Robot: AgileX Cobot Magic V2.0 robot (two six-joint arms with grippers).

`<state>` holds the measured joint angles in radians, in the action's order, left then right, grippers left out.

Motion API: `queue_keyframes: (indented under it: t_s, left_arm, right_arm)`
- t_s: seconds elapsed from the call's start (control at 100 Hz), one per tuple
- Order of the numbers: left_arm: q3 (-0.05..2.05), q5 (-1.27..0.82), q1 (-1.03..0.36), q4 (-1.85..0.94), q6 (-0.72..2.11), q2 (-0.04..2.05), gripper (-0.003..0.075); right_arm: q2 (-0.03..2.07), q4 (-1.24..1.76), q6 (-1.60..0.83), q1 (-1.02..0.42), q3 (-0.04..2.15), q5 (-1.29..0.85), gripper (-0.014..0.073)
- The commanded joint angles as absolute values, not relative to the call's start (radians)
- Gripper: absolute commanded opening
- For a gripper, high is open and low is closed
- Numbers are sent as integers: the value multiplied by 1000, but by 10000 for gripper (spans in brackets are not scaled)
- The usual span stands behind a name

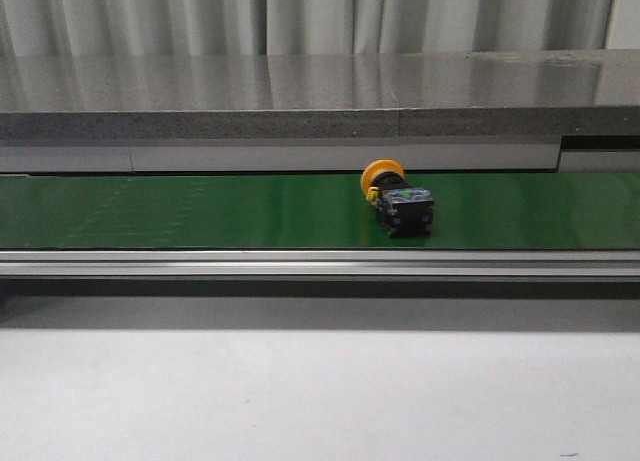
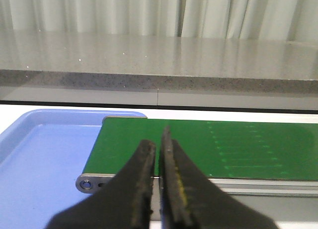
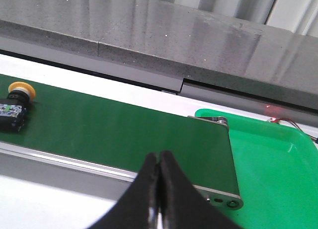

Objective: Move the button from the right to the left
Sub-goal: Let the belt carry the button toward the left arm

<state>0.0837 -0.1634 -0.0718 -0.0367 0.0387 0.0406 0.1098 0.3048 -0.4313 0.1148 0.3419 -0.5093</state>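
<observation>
Neither arm visible in the front view; only the wrist views show the hands, and only their dark fingers, cut off at the frame edge. Body of the arms hidden everywhere.

Button (image 1: 397, 201) lying on its side on the green conveyor belt (image 1: 200, 211), a little right of the belt's middle in the front view, yellow-orange cap turned toward the far side, black switch body toward the camera. Small green marks on the body hard to read. In the right wrist view the same button (image 3: 15, 104) small, near the frame edge, partly cut off. Not seen in the left wrist view.

Left hand (image 2: 159, 154) hovering above the near rail at the left end of the belt, fingers pressed nearly together with only a thin slit between, holding nothing. Blue tray (image 2: 44, 154) just beside this belt end, its near part cut off by the frame.

Right hand (image 3: 158, 162) above the near rail close to the right end of the belt, fingers touching, nothing between them, well apart from the button. Green tray (image 3: 268, 159) just beside that end, cut off at the frame edge. Small red light (image 3: 269, 107) behind it, source unclear.

Grey stone counter (image 1: 320, 91) behind the belt, curtain (image 1: 300, 16) further back.
</observation>
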Motion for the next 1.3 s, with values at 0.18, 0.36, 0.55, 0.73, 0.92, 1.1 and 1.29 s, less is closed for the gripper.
queue_keyframes:
  t_s: [0.18,0.36,0.55,0.73,0.92,1.1,1.29]
  left_arm:
    - [429,-416,-78,-93,27,339,5]
    - [647,-657,-78,-93,27,575,5]
    - [766,-693,-78,-93,27,754,5]
    - [788,-690,-78,-93,29,862,5]
    - [788,-682,-78,-93,66,907,89]
    - [788,-670,-78,-89,66,909,511]
    - [788,-637,-78,-117,66,912,706]
  right_arm:
    - [121,319,-440,113,366,-442,-60]
    - [121,319,-440,113,366,-442,-60]
    - [121,319,-440,113,366,-442,-60]
    - [121,319,-440,113,366,-442,-60]
    - [121,319,-440,113,366,-442,-60]
    - [121,319,-440,113,366,-442,-60]
    - [121,319,-440,113,366,-442,-60]
